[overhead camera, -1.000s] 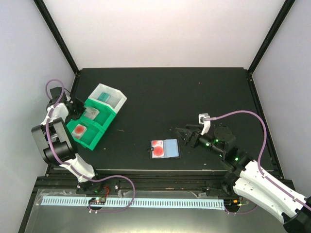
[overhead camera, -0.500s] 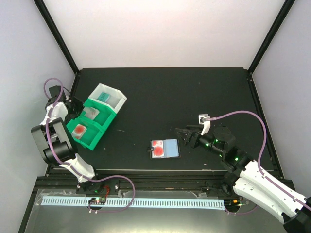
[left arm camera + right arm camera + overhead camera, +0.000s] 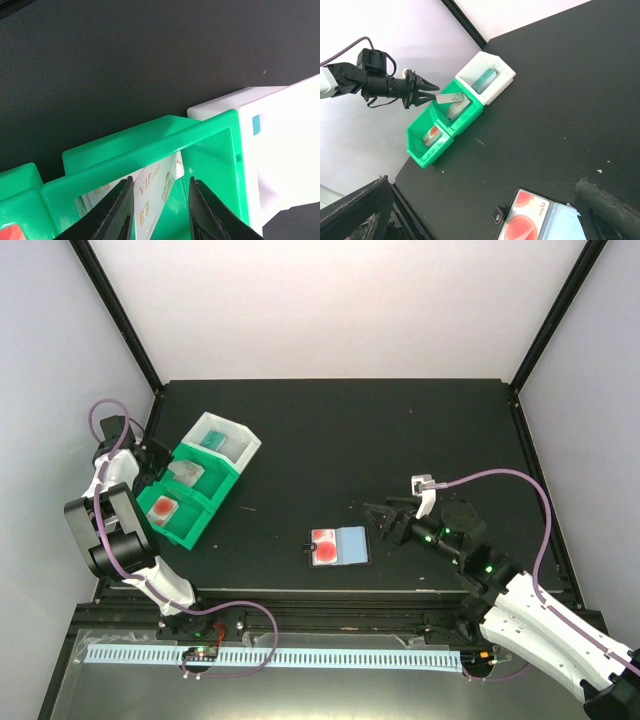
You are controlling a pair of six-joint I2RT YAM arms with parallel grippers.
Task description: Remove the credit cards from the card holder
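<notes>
Bins point(image 3: 195, 502) line the desk's point(image 3: 400, 440) left side. My left tool point(image 3: 160, 180) hangs over the middle green one, jaws part-way apart. A white card point(image 3: 155, 194) sits tilted between the fingers point(image 3: 120, 210), dipping into that bin; whether either finger touches it I cannot tell. A teal card point(image 3: 214, 439) lies in the white bin point(image 3: 240, 445) beside it, and a red-marked card point(image 3: 163, 507) in the nearest green bin. Well apart, near the desk's front edge, the holder point(image 3: 338, 546) lies open, with red-marked cards point(image 3: 324, 552) in its left half and a pale blue pocket point(image 3: 352, 545) on its right. My right tool point(image 3: 372, 520) hovers just right of the holder, jaws wide, gripping nothing.
</notes>
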